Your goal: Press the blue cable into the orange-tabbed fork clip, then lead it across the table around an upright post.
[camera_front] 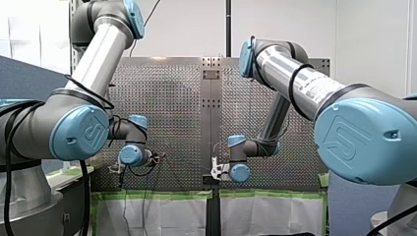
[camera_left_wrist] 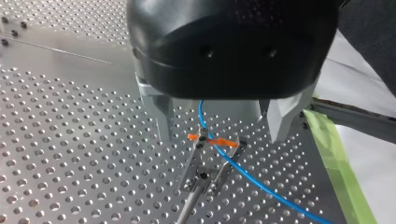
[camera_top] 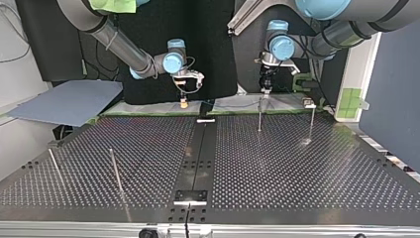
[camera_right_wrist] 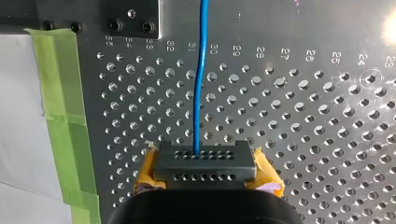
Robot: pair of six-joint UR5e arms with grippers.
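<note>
Left gripper (camera_left_wrist: 217,133), fingers spread, straddles the fork clip (camera_left_wrist: 205,163); right gripper (camera_right_wrist: 205,161), at 11 o'clock in the top view, pinches the blue cable (camera_right_wrist: 201,84): tension it, then press down.

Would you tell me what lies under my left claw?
Under the left claw, the orange-tabbed fork clip stands between open fingers, the blue cable crossing it. Its body hides the cable's upper stretch.

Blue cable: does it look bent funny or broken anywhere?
No, nothing stands out. The blue cable runs smooth and unkinked from my right gripper, shut on it, and crosses the fork clip by its orange tab.
</note>
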